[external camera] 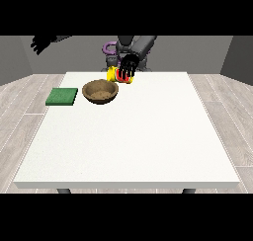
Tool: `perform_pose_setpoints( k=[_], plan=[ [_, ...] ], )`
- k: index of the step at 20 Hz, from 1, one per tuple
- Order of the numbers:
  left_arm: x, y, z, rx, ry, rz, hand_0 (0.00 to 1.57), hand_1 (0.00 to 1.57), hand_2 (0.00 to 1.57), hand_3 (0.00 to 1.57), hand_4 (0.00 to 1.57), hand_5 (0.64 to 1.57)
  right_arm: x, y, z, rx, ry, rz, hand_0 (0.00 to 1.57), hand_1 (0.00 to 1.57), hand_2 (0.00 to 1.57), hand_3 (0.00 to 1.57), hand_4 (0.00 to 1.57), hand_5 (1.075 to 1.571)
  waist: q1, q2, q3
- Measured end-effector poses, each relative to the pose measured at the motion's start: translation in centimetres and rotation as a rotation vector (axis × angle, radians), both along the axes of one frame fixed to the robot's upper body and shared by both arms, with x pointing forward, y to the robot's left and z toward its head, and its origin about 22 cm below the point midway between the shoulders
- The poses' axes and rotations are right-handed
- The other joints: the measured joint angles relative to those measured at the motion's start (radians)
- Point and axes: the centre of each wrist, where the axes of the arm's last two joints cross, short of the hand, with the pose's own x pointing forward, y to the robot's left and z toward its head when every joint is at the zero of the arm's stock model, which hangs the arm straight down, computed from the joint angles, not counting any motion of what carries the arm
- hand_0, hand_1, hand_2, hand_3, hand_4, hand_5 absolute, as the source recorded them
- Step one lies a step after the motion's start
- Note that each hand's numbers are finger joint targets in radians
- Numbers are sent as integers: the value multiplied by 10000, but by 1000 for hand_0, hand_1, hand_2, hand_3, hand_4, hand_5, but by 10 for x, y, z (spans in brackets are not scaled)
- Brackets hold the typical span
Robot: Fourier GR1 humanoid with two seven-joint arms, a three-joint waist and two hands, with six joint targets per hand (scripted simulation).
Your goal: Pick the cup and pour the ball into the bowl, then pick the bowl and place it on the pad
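Note:
A red and yellow cup (118, 76) hangs tilted on its side just above the table's far edge, its yellow end pointing at the bowl. The black hand (129, 65) whose arm comes from the view's right is curled over the cup from above. A brown bowl (100, 92) stands on the table just left of and nearer than the cup. Left of the bowl lies a flat green pad (62, 96), close to the table's left edge. The hand at the view's left (40, 43) is raised high off to the side, its fingers relaxed and holding nothing. I cannot make out the ball.
The white table (133, 136) spreads wide towards the camera. The robot's torso and a purple part (108, 49) stand behind the far edge. Grey floor surrounds the table.

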Motion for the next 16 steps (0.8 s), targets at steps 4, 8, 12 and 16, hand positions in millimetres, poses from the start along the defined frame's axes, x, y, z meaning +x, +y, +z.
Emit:
perform_pose_setpoints(
  k=[4, 8, 12, 16],
  plan=[
    [7, -21, 21, 1754, -337, 46, 1487, 1487, 1571, 1571, 1191, 1561, 6, 2, -8, 33, 98, -48, 0, 0, 0, 250, 697, 1555, 55, -36, -3],
    [7, -33, 28, 3691, -583, 122, 1217, 1217, 1571, 1571, 1057, 1571, 12, 8, -12, 94, 276, -14, 0, 0, 0, 290, 693, 1552, -25, -320, -8],
    [1, -51, 40, 5167, -736, 125, 272, 272, 1258, 1549, 1040, 1571, 27, 21, -10, 123, 183, 217, 0, 0, 0, 327, 686, 1552, -236, -230, -13],
    [-12, -65, 40, 6162, -515, -111, 167, 167, 1194, 1571, 1134, 1570, 32, 34, -17, 184, 219, 329, 0, 0, 0, 271, 691, 1548, -396, -284, -17]
  ],
)
